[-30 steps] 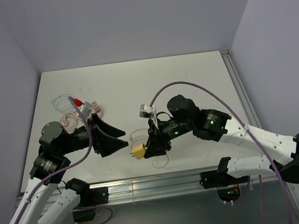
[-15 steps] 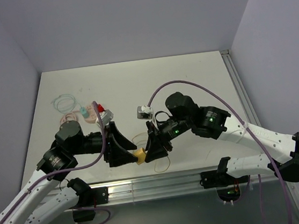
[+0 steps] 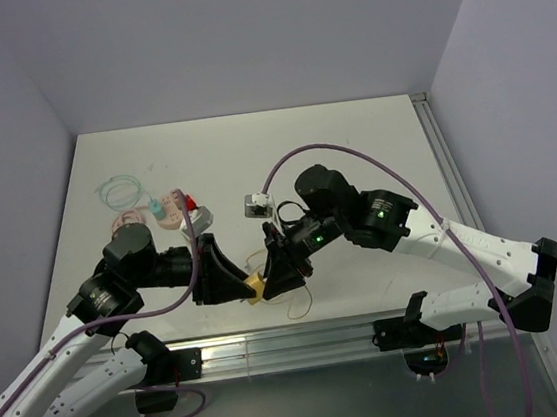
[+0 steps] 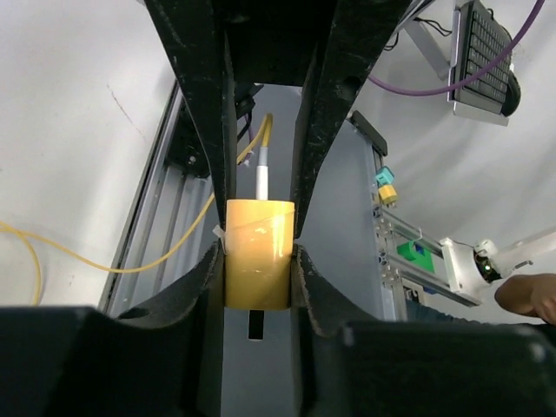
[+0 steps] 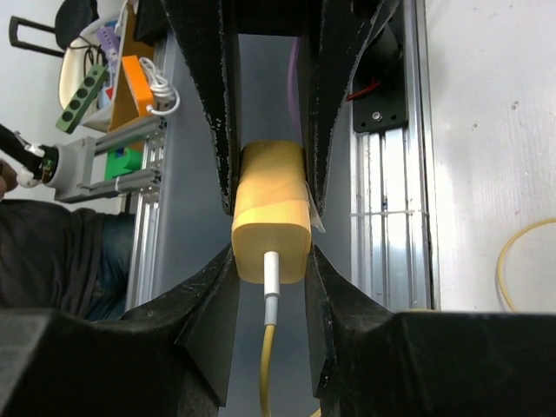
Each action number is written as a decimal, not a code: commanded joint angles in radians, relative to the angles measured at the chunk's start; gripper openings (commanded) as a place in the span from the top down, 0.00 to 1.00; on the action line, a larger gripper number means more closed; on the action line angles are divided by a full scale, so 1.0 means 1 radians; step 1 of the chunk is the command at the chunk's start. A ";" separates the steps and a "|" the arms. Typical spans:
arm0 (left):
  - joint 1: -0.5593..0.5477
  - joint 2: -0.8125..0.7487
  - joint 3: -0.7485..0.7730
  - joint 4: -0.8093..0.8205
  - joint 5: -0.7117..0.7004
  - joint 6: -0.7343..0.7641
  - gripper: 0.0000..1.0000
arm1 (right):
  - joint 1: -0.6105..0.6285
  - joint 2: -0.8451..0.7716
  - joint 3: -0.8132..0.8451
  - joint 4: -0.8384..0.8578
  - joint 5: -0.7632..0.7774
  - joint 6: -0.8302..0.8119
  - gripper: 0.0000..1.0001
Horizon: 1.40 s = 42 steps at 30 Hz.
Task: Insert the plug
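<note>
A yellow plug (image 3: pixel 255 285) with a yellow cable hangs high above the table's near edge, between the two grippers. My left gripper (image 3: pixel 239 283) comes at it from the left. In the left wrist view the left gripper (image 4: pixel 256 261) is shut on the plug (image 4: pixel 256 248), both pads touching its sides, a dark prong (image 4: pixel 254 326) pointing towards the camera. My right gripper (image 3: pixel 272 273) holds the same plug from the opposite side. In the right wrist view the right gripper (image 5: pixel 271 256) is shut on the plug (image 5: pixel 271 217), with the white cable connector (image 5: pixel 272 278) sticking out of its end.
A loop of yellow cable (image 3: pixel 300 305) lies under the right gripper. A white-grey camera (image 3: pixel 256 206) sits behind each gripper. At the left lie pink and teal parts (image 3: pixel 163 210) and coiled cables (image 3: pixel 116 192). A metal rail (image 3: pixel 294 343) runs along the near edge.
My left arm swung right to the plug and its jaws closed on it. My right gripper kept hold of the plug and shifted slightly left.
</note>
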 commanded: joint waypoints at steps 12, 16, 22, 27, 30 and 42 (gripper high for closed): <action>-0.004 -0.133 -0.052 0.202 -0.494 -0.157 1.00 | -0.068 -0.229 -0.020 0.180 0.594 0.193 0.09; -0.004 -0.218 -0.174 0.409 -0.646 -0.286 1.00 | -0.068 -0.280 -0.076 0.323 0.564 0.253 0.10; -0.004 -0.259 -0.348 0.813 -0.752 -0.430 1.00 | -0.060 -0.228 -0.179 0.561 0.498 0.428 0.30; -0.004 -0.259 -0.409 0.951 -0.841 -0.502 1.00 | -0.052 -0.193 -0.254 0.783 0.479 0.514 0.37; -0.004 -0.256 -0.432 0.986 -0.855 -0.553 1.00 | -0.049 -0.170 -0.283 0.848 0.495 0.514 0.40; -0.004 -0.261 -0.483 1.030 -0.888 -0.633 1.00 | -0.052 -0.053 -0.284 1.035 0.443 0.605 0.38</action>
